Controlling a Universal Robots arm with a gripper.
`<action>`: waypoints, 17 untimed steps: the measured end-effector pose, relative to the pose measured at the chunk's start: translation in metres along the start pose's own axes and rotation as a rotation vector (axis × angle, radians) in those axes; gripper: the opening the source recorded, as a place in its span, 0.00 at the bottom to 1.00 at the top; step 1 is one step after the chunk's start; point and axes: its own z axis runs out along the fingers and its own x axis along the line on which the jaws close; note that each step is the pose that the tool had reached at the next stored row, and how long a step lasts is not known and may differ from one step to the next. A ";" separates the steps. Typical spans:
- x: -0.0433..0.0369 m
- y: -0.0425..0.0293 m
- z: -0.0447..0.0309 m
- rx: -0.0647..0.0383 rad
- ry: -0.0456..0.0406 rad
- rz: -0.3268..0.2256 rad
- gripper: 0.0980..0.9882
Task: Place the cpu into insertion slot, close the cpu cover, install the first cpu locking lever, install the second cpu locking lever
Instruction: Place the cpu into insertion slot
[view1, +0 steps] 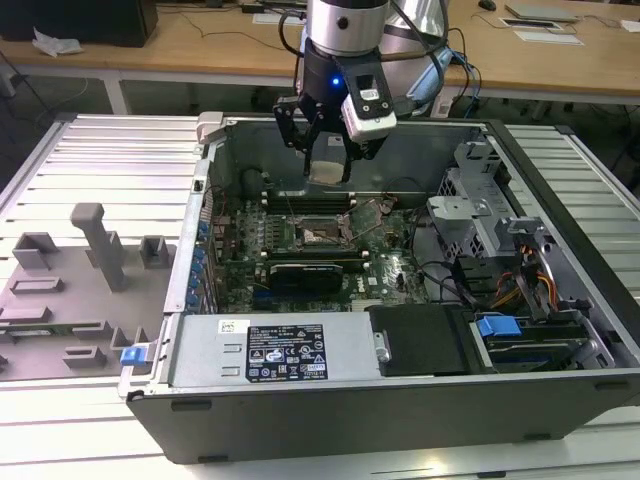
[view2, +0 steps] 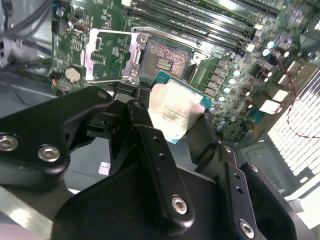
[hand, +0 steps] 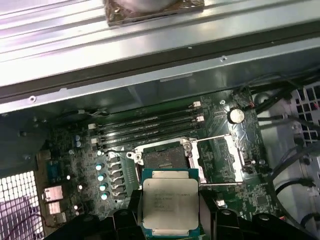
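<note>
Over the open computer case (view1: 560, 190) on the slatted bench (view1: 110, 150), I log the following.

- **Item one:** hand (view1: 327, 160), clenched on the cpu (hand: 171, 200) by two opposite edges, the metal top facing the first wrist view.
- **Item two:** insertion slot (view1: 320, 235), bare, with its pinned centre exposed. In the exterior view it lies at six o'clock from the hand. It is well apart from the chip, which hangs clear of the board.
- **Item three:** cpu cover (hand: 240, 161), swung open and lying to one side of the slot, so nothing bars the way.

Step in hand, as I judge it, is the first: placing the chip. The cover and both levers are not yet done. By my reading, the placement calls for the chip held square over the slot with corners matched, then a flat, gentle lowering, since the pins look easy to bend.
</note>
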 end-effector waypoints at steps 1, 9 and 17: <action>0.0000 0.0000 0.0005 0.000 -0.0021 0.024 0.50; -0.0001 -0.0003 0.0033 -0.004 -0.0200 0.227 0.50; -0.0001 -0.0004 0.0046 -0.008 -0.0358 0.409 0.50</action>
